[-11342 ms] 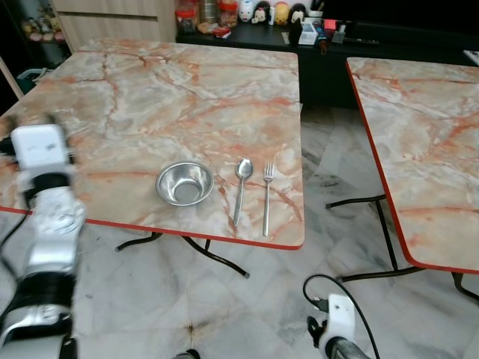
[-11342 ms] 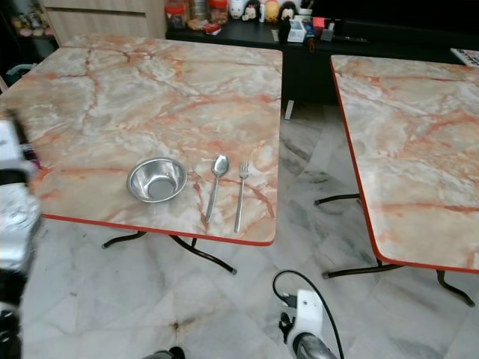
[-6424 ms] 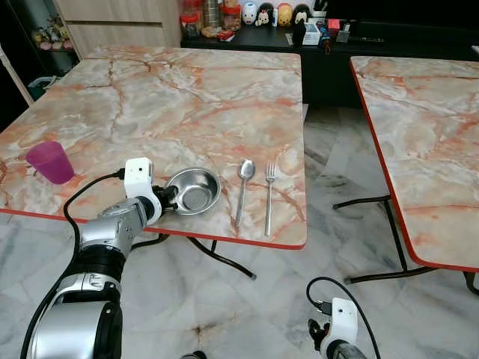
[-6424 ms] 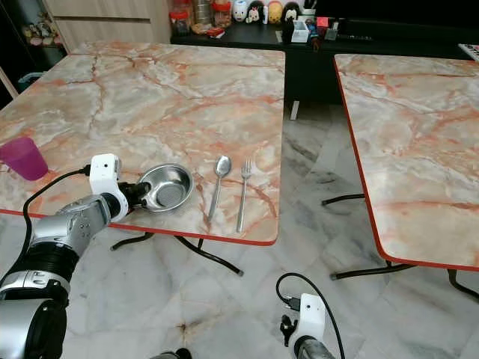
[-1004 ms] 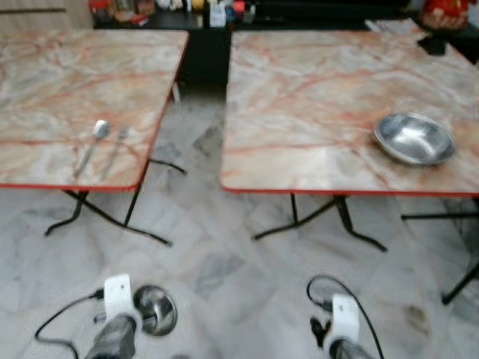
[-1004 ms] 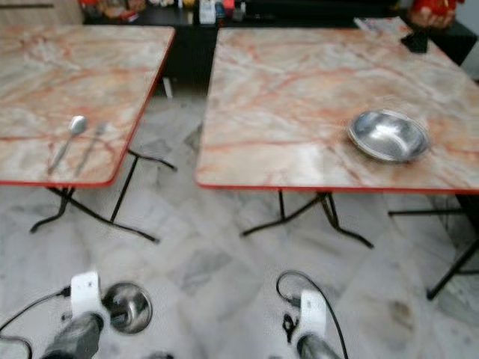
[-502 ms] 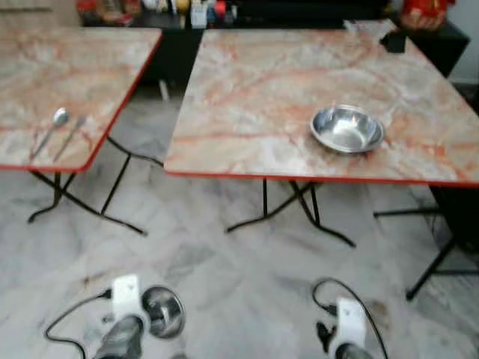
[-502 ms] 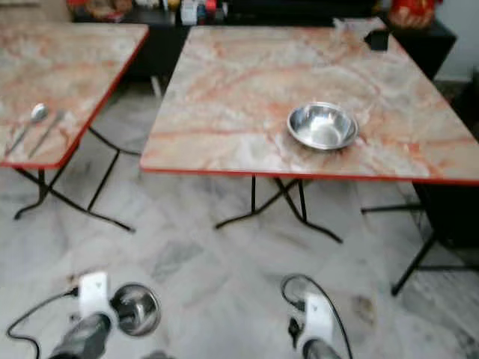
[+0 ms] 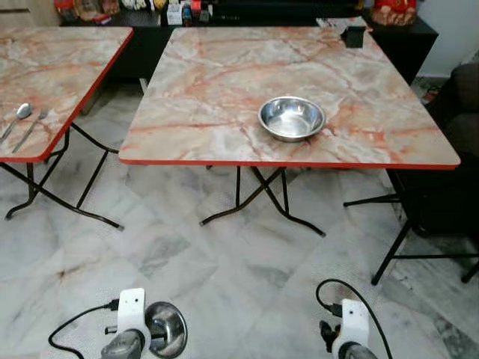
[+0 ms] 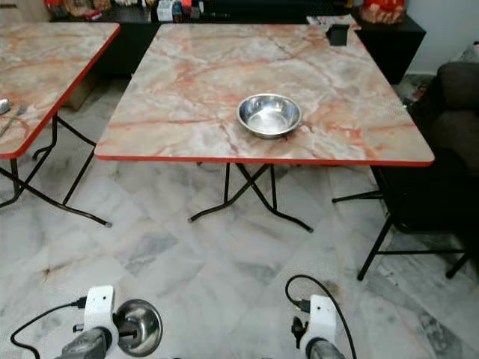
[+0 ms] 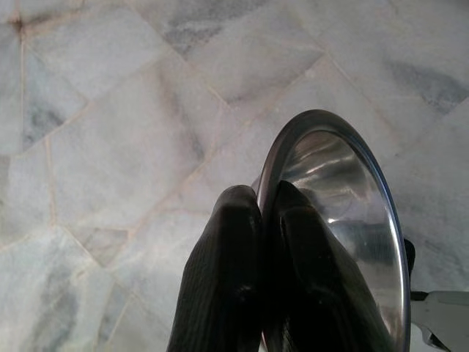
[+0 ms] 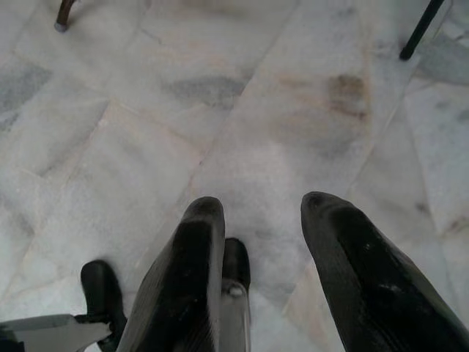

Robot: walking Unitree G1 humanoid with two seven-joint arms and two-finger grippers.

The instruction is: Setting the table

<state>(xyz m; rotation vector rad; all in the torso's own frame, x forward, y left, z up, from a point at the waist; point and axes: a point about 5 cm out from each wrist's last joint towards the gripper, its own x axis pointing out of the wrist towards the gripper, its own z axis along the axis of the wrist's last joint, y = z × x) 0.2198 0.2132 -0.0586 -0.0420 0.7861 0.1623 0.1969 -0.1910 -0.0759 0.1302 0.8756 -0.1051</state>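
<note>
Steel shows twice here: one bowl (image 9: pixel 292 118) sits upright near the front middle of the marble worktop (image 9: pixel 224 82) straight ahead, mouth up, and a second bowl, the held bowl (image 11: pixel 344 227), hangs low at the robot's left side over the tiled floor (image 9: pixel 224 262). The left end effector (image 11: pixel 264 220) has its two black fingers (image 11: pixel 227 279) pressed together on the held bowl's rim, one finger inside and one outside. That bowl is tipped on edge, so its mouth faces sideways rather than up, toward the robot's right as seen from the head (image 9: pixel 166 330).

The right end effector (image 12: pixel 256 220) hangs idle over the floor with its fingers spread apart and nothing between them.

On a second marble worktop (image 9: pixel 45 90), to the robot's left, a spoon (image 9: pixel 18 118) and a fork (image 9: pixel 31 127) lie side by side close to the front edge. Their long axes run roughly parallel, slanting from near the red front edge away toward the far side, with the spoon's bowl and the fork's tines at the far ends. The spoon lies to the left of the fork, just beside it and not touching.

A small black box (image 9: pixel 352 35) stands at the far right corner of the near worktop, well apart from the bowl. Jars and small items (image 9: pixel 176 10) line a dark cabinet behind both worktops.
</note>
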